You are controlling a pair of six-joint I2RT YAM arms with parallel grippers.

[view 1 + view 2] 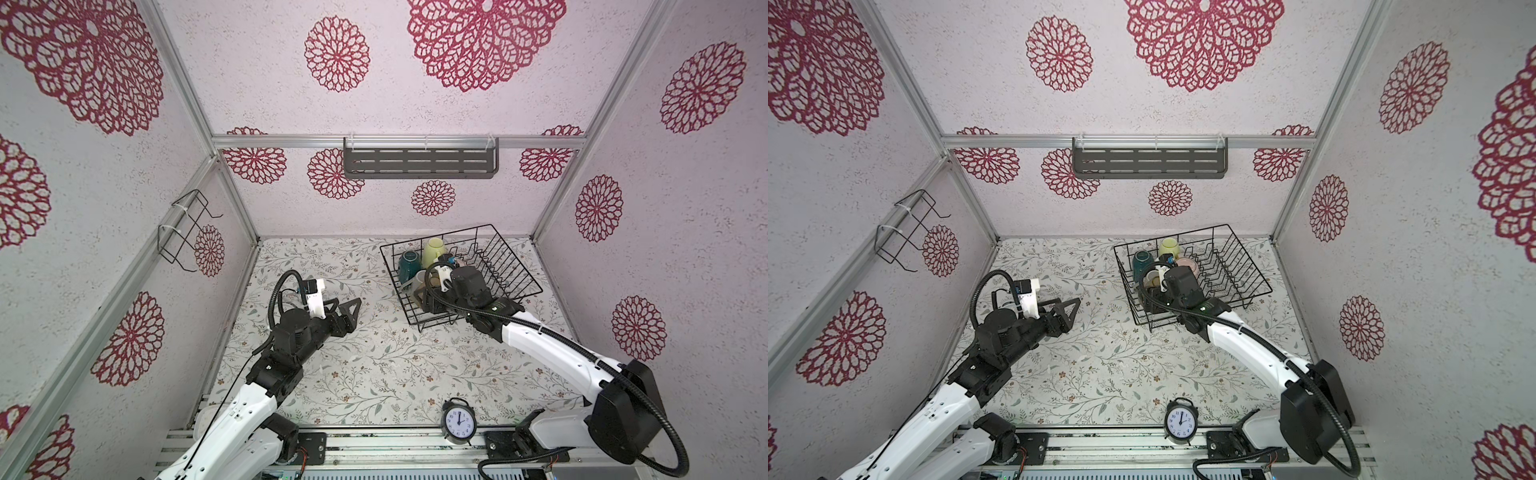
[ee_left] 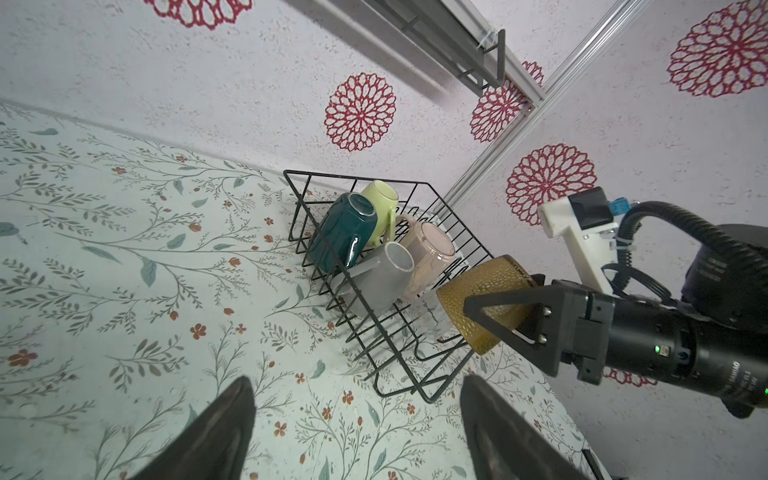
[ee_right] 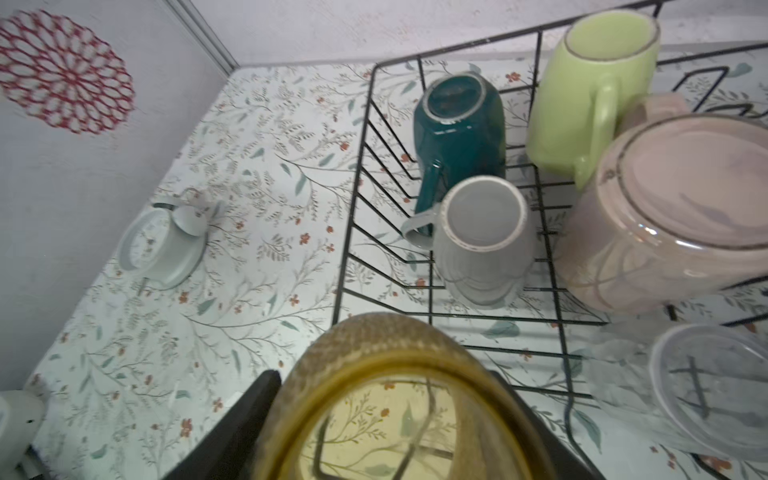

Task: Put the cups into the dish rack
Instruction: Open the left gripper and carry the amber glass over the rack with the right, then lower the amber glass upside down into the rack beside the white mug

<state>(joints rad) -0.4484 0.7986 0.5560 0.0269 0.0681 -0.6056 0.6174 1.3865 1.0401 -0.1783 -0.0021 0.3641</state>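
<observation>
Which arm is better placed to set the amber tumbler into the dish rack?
Right. The right gripper holds the amber glass tumbler at the near edge of the dish rack. The left gripper hangs open and empty above the table, apart from the rack.

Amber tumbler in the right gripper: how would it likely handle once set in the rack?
The amber glass tumbler looks rigid and probably fragile, so knocks against the dish rack wires are risky. Its dimpled wall likely helps the right gripper hold it. Round and handle-less, it could roll if laid sideways.
</observation>
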